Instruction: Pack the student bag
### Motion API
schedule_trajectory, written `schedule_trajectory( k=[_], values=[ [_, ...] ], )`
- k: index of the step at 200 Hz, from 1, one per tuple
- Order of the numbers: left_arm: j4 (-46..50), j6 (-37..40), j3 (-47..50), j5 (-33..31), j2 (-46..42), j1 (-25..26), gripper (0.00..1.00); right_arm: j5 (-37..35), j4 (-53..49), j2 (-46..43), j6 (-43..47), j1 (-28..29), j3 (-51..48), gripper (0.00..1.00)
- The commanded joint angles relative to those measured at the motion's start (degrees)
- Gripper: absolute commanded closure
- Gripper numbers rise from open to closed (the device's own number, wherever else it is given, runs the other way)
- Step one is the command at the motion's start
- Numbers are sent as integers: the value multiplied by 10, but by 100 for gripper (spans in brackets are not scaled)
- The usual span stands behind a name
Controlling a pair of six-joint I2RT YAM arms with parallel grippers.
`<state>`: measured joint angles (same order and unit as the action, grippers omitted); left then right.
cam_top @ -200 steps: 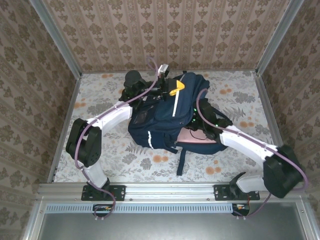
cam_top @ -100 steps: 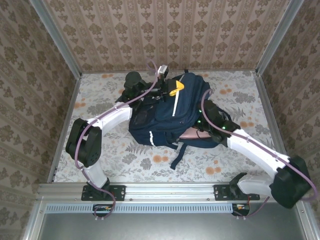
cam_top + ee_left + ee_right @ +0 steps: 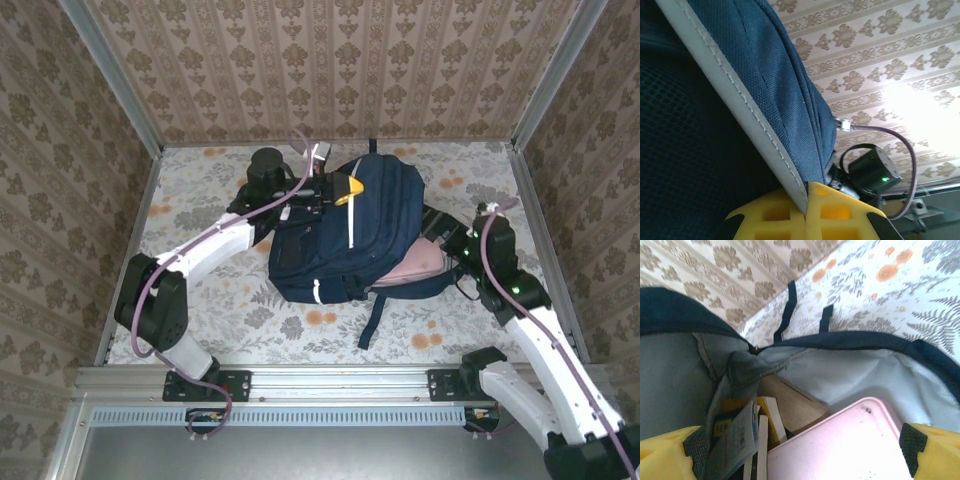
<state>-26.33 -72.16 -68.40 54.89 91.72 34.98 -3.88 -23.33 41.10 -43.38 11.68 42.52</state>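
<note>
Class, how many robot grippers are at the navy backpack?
2. The left gripper grips the light strip on the navy-blue fabric backpack; the right gripper, open, faces its right-side opening.

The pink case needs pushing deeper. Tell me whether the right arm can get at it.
Probably yes: the right end effector is open facing the pink case, the student bag gapes wide, nothing lies between.
</note>
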Motion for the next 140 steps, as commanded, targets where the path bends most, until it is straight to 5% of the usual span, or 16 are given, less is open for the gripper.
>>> schedule_trajectory(
  k=[1,43,87,140],
  values=[
    [63,102,-2,-34,-29,11,96,11,6,-44,17,-28,-27,0],
    [156,168,-26,-81,1,47,88,-20,-45,-59,36,-41,11,0],
    [147,174,-53,-98,68,93,73,17,-94,-35,57,-41,68,0],
    [198,219,-62,-127,51,86,55,72,-106,-15,73,-39,77,0]
  ],
)
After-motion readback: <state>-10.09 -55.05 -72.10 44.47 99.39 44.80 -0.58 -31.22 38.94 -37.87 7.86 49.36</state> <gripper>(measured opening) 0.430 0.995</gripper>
